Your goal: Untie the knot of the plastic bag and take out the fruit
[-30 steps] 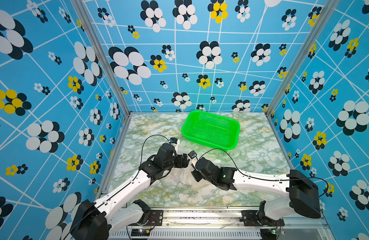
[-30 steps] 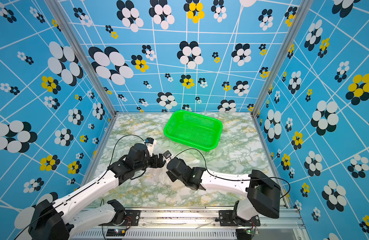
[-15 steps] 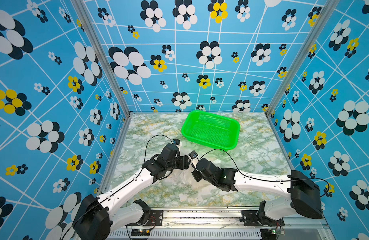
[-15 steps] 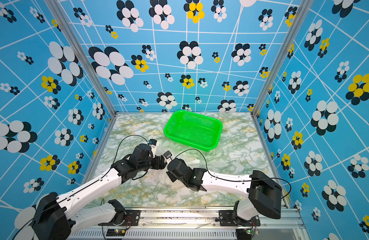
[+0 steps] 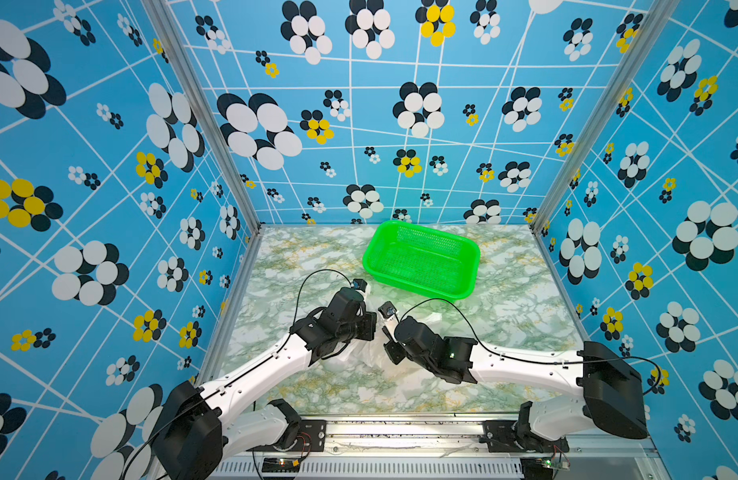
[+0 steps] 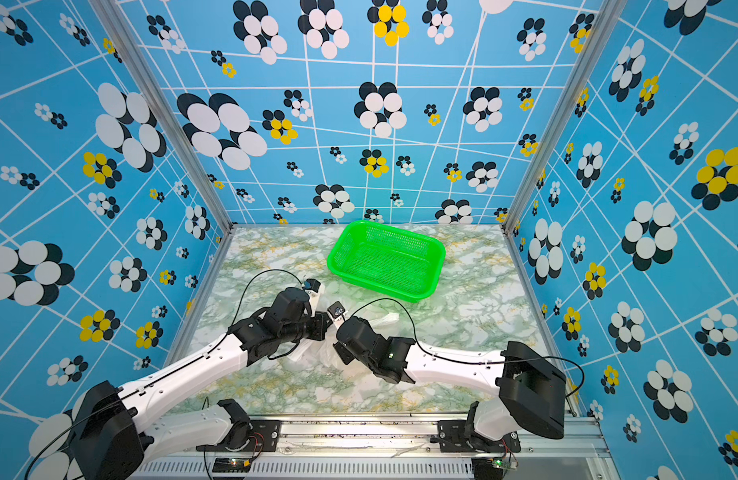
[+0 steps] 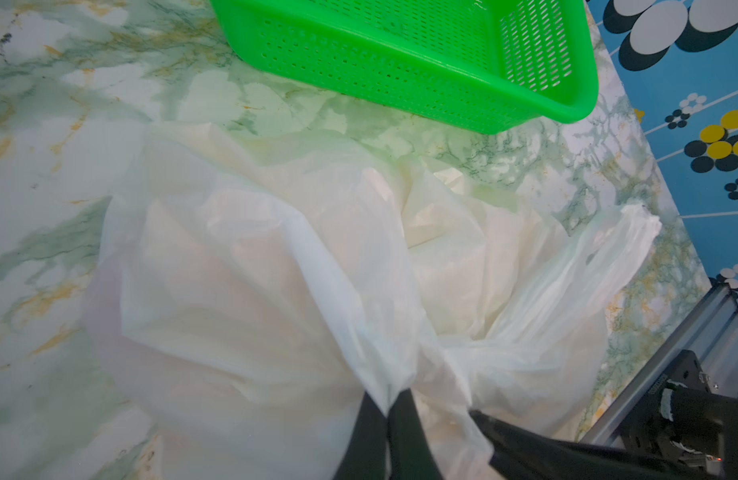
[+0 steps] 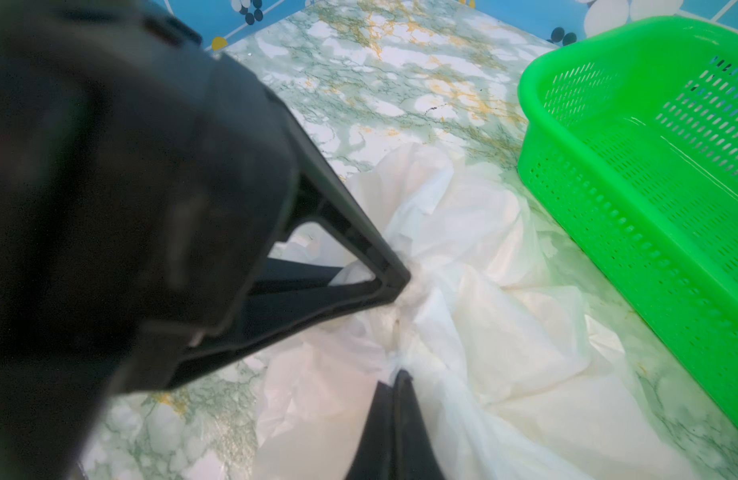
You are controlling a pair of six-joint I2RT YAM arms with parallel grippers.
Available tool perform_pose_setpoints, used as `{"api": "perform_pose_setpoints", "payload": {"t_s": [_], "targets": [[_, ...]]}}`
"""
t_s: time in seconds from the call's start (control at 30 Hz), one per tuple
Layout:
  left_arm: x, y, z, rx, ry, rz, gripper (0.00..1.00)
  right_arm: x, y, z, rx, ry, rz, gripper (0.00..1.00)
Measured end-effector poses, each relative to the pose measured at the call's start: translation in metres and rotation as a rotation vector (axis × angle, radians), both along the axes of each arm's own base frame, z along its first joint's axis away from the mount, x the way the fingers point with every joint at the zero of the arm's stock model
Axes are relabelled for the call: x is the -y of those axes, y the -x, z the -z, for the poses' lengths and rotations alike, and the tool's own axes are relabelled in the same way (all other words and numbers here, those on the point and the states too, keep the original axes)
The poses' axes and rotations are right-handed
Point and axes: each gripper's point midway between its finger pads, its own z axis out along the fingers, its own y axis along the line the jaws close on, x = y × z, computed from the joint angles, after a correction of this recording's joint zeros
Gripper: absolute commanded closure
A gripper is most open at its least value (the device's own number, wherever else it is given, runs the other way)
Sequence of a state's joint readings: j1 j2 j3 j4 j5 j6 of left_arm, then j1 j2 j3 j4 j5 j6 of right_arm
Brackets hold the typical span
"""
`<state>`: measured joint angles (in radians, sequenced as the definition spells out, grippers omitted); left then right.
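**Both pairs of fingers pinched at the knot; no fruit out yet**

The thin, crinkly, translucent white plastic bag lies slumped on the green-veined marble-pattern table, near the middle and just on the near side of the bright green mesh plastic basket; the left fingers are closed on a fold of its film; the right fingers are closed on film from the opposite side; the twisted knot of the handles sits gathered between them; by my reading, untying is only beginning; the knot looks tied, the fruit is hidden inside the bag, and every piece is left to take out.
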<state>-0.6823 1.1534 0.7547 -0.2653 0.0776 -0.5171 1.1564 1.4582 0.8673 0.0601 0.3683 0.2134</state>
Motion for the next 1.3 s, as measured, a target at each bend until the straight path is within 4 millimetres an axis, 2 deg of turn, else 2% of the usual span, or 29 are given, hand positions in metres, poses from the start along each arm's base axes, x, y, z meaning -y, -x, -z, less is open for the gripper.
{"api": "perform_pose_setpoints", "payload": {"t_s": [0.17, 0.27, 0.43, 0.63, 0.9, 1.0, 1.03, 1.07, 1.13, 1.2, 1.3], "targets": [[-0.008, -0.002, -0.018, 0.054, 0.019, -0.029, 1.00, 0.010, 0.002, -0.002, 0.025, -0.032, 0.013, 1.00], [-0.020, -0.003, -0.027, 0.081, 0.048, -0.064, 1.00, 0.018, 0.002, -0.009, 0.054, -0.072, 0.031, 1.00], [-0.040, -0.005, -0.029, 0.089, 0.079, -0.117, 1.00, 0.033, 0.002, -0.011, 0.095, -0.116, 0.069, 1.00], [-0.053, -0.002, -0.028, 0.071, 0.136, -0.131, 1.00, 0.041, 0.004, -0.016, 0.128, -0.177, 0.092, 1.00], [-0.099, -0.008, -0.034, 0.111, 0.169, -0.276, 1.00, 0.081, 0.001, -0.002, 0.169, -0.174, 0.210, 1.00], [-0.106, -0.006, -0.031, 0.106, 0.180, -0.295, 1.00, 0.087, 0.000, -0.002, 0.178, -0.174, 0.233, 1.00], [-0.109, -0.007, -0.030, 0.105, 0.180, -0.308, 1.00, 0.090, -0.002, -0.003, 0.184, -0.175, 0.246, 0.93], [-0.111, -0.008, -0.030, 0.106, 0.180, -0.316, 1.00, 0.092, -0.003, -0.005, 0.187, -0.177, 0.254, 0.80], [-0.112, -0.008, -0.029, 0.103, 0.183, -0.318, 1.00, 0.093, -0.003, -0.009, 0.189, -0.192, 0.256, 0.42], [-0.110, -0.006, -0.030, 0.101, 0.192, -0.306, 1.00, 0.091, -0.001, -0.012, 0.183, -0.204, 0.237, 0.23], [-0.107, -0.002, -0.032, 0.107, 0.210, -0.286, 1.00, 0.083, 0.003, -0.019, 0.167, -0.196, 0.191, 0.06]]}}
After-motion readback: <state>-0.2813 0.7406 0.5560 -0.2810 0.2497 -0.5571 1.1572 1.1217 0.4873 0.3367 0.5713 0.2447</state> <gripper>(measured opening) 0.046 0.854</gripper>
